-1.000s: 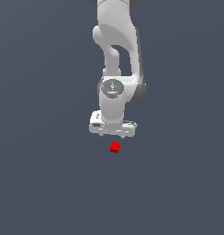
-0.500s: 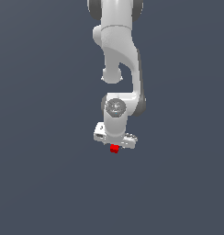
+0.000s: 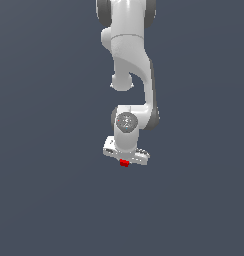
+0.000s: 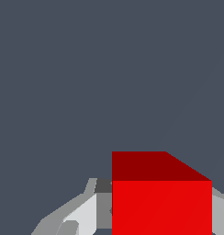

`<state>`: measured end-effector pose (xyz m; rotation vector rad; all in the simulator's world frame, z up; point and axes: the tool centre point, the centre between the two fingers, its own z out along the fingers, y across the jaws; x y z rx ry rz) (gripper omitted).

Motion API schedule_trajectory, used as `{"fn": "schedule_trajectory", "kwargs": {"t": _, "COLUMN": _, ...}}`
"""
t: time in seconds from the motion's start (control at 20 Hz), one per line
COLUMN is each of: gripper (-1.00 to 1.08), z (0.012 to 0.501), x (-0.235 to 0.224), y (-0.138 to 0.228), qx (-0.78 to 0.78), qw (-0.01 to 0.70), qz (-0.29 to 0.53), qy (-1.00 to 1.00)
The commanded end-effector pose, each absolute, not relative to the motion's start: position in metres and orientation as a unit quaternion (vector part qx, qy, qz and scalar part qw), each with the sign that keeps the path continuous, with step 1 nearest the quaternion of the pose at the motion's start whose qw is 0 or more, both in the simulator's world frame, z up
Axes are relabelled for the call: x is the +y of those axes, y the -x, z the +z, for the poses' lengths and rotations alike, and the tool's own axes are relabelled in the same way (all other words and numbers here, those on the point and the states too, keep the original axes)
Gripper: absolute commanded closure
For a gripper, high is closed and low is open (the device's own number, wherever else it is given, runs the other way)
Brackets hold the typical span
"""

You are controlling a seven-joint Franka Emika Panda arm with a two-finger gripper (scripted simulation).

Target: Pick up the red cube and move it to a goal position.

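Observation:
The red cube (image 3: 124,163) rests on the dark grey floor, and only a sliver of it shows under the white hand in the exterior view. My gripper (image 3: 125,161) has come straight down over it. In the wrist view the red cube (image 4: 162,206) is between the fingers (image 4: 84,215). One grey finger stands at each of its sides, with a gap showing at the left one. The gripper (image 4: 162,220) looks open around the cube, which stands at floor level.
The plain dark grey floor (image 3: 49,190) stretches all around the arm. No other object shows in either view.
The arm has come down from above the cube until the hand covers most of it. The cube has stayed in the same spot.

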<state>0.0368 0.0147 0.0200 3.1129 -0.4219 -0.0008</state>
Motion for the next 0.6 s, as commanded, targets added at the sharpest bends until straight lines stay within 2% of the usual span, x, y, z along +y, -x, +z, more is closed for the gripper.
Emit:
{"fn": "schedule_trajectory", "kwargs": {"t": 0.0, "gripper": 1.08, "z": 0.0198, "x": 0.0146, "y": -0.0371, "qx": -0.135, "qw": 0.000, "qz": 0.000, "qy": -0.991}}
{"fn": "schedule_trajectory", "kwargs": {"t": 0.55, "gripper": 1.08, "z": 0.0245, "x": 0.0148, "y": -0.0366, "qx": -0.135, "qw": 0.000, "qz": 0.000, "qy": -0.991}}
